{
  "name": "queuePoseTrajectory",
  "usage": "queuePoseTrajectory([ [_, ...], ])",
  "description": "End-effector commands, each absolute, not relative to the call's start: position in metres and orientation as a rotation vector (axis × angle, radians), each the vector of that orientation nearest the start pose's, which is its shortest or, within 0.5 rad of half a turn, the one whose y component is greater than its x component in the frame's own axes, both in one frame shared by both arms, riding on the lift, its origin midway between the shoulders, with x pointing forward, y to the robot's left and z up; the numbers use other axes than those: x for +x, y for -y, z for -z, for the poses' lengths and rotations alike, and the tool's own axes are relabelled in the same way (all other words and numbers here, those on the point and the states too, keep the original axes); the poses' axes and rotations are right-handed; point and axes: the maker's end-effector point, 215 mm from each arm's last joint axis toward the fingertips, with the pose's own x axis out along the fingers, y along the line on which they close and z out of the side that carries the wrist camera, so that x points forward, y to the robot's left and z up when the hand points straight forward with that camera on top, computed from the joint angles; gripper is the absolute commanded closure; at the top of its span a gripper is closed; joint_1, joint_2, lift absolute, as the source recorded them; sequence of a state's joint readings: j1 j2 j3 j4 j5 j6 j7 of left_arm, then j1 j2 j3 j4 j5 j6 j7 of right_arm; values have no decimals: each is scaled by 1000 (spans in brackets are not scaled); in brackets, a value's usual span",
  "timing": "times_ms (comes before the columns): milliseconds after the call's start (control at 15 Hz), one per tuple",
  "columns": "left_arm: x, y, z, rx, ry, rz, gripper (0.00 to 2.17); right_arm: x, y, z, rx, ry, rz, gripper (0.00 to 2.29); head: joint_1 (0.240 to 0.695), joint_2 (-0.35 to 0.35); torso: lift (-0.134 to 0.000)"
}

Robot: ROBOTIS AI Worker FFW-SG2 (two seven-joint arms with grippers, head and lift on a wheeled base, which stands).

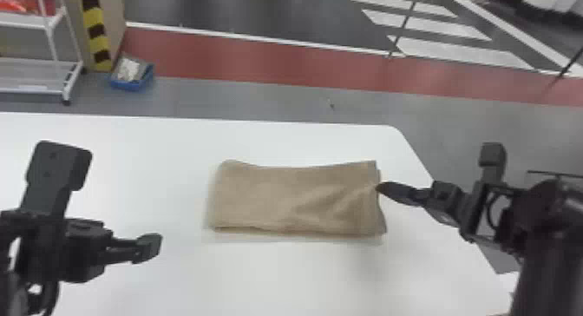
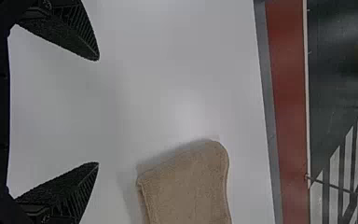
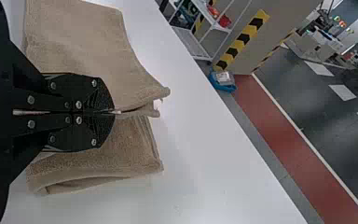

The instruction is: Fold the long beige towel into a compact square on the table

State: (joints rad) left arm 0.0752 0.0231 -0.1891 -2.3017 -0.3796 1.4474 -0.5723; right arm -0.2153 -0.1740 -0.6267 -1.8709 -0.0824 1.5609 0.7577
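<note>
The left gripper [image 1: 146,248] is above the near left part of the white table [image 1: 182,284], its fingers wide apart and with nothing between. The right gripper [image 1: 381,188] is closed on the right edge of the towel [image 1: 295,198], which lies folded in a strip at the middle. The black fingers hide the pinched cloth; the left wrist view cuts off the towel. How many layers are clamped, I cannot tell.

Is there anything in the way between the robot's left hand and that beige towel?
No, nothing visible stands between the open left gripper and the near end of the towel; only the white tabletop lies there. The right gripper is at the towel's opposite end, closed on its edge.
</note>
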Motion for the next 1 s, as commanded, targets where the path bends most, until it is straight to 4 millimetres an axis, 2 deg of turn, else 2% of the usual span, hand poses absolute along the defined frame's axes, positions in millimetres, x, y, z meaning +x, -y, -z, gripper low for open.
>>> queuePoseTrajectory([
  [0, 437, -138, 394, 54, -813, 378, 80, 481, 388, 378, 665, -761, -161, 1180, 695, -297, -124],
  [133, 435, -138, 395, 53, -816, 378, 80, 477, 398, 386, 651, -779, -120, 1102, 695, -297, -124],
  [267, 435, -137, 397, 57, -820, 383, 80, 468, 408, 395, 640, -800, -89, 201, 695, -308, -124],
  [333, 435, -135, 398, 56, -821, 384, 80, 464, 413, 397, 633, -806, -80, 12, 695, -314, -124],
  [533, 436, -134, 397, 56, -819, 386, 80, 457, 430, 398, 605, -818, -49, 16, 695, -338, -124],
  [733, 434, -135, 400, 59, -827, 386, 80, 448, 427, 423, 588, -891, -29, 43, 695, -350, -124],
  [933, 434, -136, 402, 72, -829, 382, 80, 445, 413, 455, 599, -978, -28, 83, 695, -350, -124],
])
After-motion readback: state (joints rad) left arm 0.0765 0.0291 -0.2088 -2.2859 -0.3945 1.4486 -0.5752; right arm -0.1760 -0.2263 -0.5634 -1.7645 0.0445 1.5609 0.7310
